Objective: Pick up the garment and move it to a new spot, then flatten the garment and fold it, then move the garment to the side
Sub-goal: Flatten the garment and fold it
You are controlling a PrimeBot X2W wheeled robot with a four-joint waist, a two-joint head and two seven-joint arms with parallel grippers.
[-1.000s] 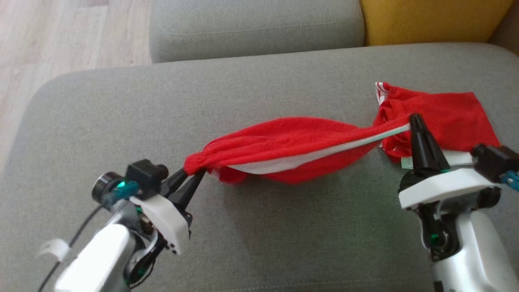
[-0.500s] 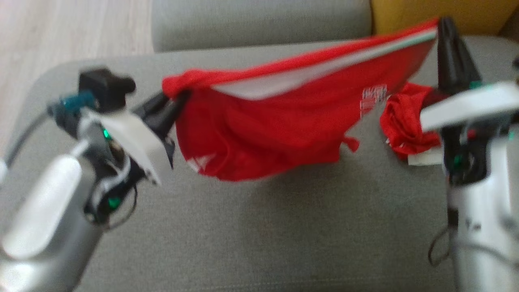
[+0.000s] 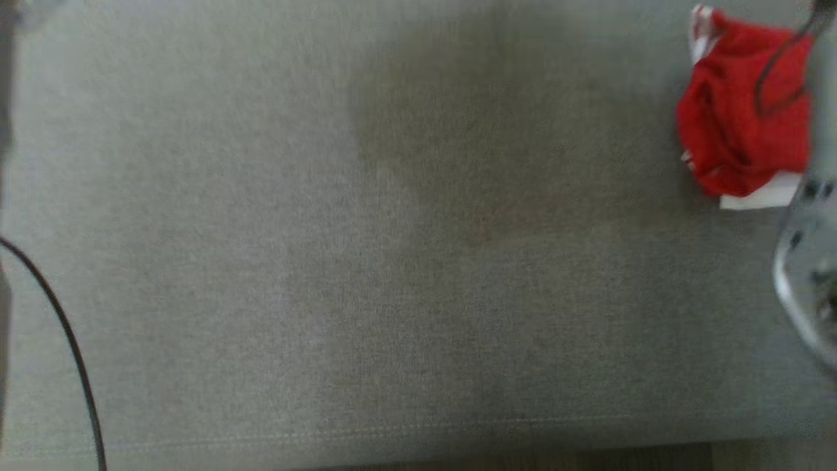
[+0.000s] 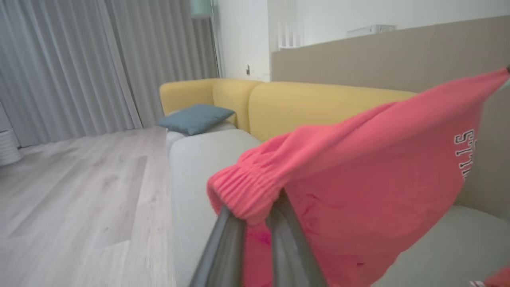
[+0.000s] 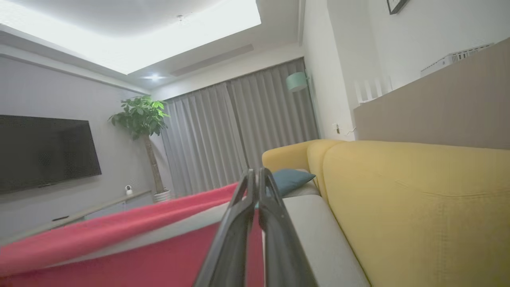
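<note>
The garment [image 4: 358, 171] is held taut in the air, its waistband clamped in the left gripper [image 4: 257, 209] and its other end in the right gripper [image 5: 256, 177], so its long axis runs from one to the other, above the cushion [image 3: 392, 275].

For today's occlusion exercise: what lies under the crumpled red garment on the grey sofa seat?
A white flat piece pokes out under the crumpled red garment, on the grey sofa seat. How far it runs beneath is covered.
</note>
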